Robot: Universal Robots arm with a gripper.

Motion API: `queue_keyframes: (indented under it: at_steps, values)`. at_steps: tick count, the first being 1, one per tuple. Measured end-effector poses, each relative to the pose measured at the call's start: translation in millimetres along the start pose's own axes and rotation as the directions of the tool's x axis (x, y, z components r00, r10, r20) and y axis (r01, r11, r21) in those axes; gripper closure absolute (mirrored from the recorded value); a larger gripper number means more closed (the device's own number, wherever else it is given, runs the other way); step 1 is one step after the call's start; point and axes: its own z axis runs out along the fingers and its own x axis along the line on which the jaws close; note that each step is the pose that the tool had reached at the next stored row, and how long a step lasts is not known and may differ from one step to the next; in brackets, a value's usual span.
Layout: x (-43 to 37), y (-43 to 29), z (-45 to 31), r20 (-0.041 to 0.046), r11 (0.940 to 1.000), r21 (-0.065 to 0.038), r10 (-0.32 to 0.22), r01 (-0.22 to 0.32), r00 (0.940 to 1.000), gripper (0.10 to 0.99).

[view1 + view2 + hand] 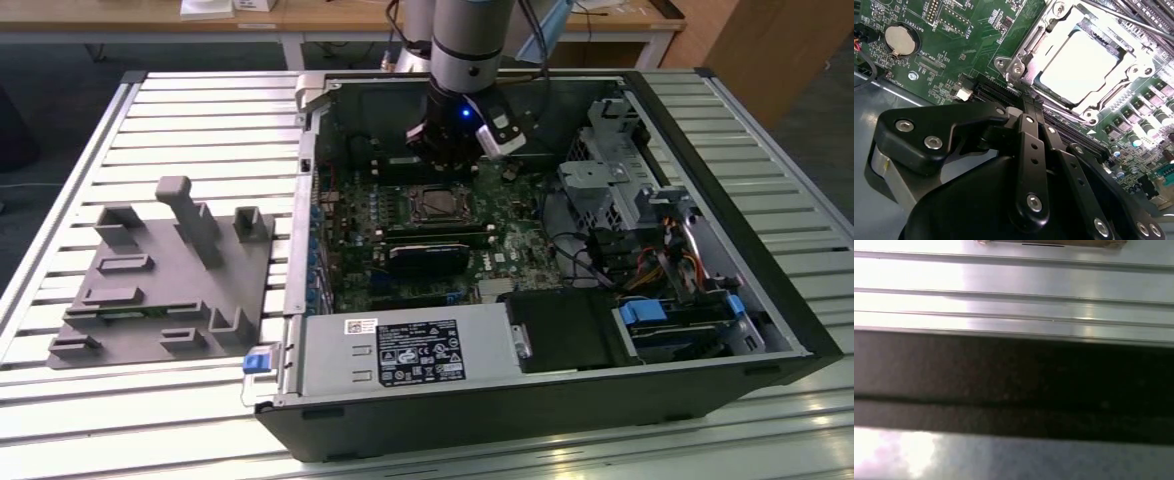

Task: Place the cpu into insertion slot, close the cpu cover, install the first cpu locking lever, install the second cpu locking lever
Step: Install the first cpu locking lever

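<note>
Our tool (1029, 107) is closed and empty, just beside the insertion slot (1019, 62); we see the cpu (1079, 65) seated under the cpu cover (1131, 62).

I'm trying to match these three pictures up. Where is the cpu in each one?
Exterior view: the cpu sits in its socket mid-board on the green motherboard, just below the end effector.
Second wrist view: the cpu is the pale square inside the silvery cpu cover, beyond the end effector's tip.
First wrist view: not in it.
Shared landmark: the green motherboard.
</note>
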Motion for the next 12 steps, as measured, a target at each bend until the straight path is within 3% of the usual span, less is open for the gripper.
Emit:
queue_keyframes:
  at_steps: [12]
  values:
    - [0.0, -0.5, 4.2, -0.0018, 0.9993, 0.036, 0.000, 0.000, 1.0000, 0.980]
